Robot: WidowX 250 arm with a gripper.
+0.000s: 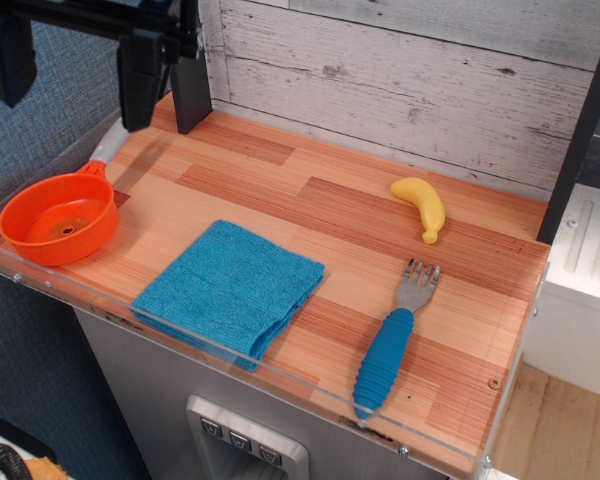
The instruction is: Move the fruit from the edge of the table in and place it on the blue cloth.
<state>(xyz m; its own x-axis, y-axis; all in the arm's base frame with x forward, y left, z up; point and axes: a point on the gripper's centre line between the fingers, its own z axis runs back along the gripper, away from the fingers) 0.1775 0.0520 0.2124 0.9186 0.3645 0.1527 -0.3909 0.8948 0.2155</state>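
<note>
Task not begun, as far as this view shows. The banana [421,205] lies on its side near the far edge of the counter [280,185], toward the right end, close to the whitewashed plank wall [400,70] and untouched by anything. Blue cloth [230,285] sits folded at the front of the counter, left of centre, one corner reaching the clear rim; nothing rests on it. Between banana and cloth is open wood, so the path looks unobstructed. Fork [392,340] with ribbed blue handle lies to the right of the cloth, tines pointing toward the banana, apart from both. Orange pan [58,218] at the left front corner, apart from the cloth. Gripper [165,85] hangs high at the upper left, over the back left corner of the counter, well apart from the banana. Two dark fingers hang down with a gap showing between them; gripper reads as parted and holding nothing. Everything is left to do: cross to the right, come down over the banana, close on it, lift, carry it forward and left, set it on the cloth. Judgement: the curved smooth plastic may slip if gripped off-centre.
</note>
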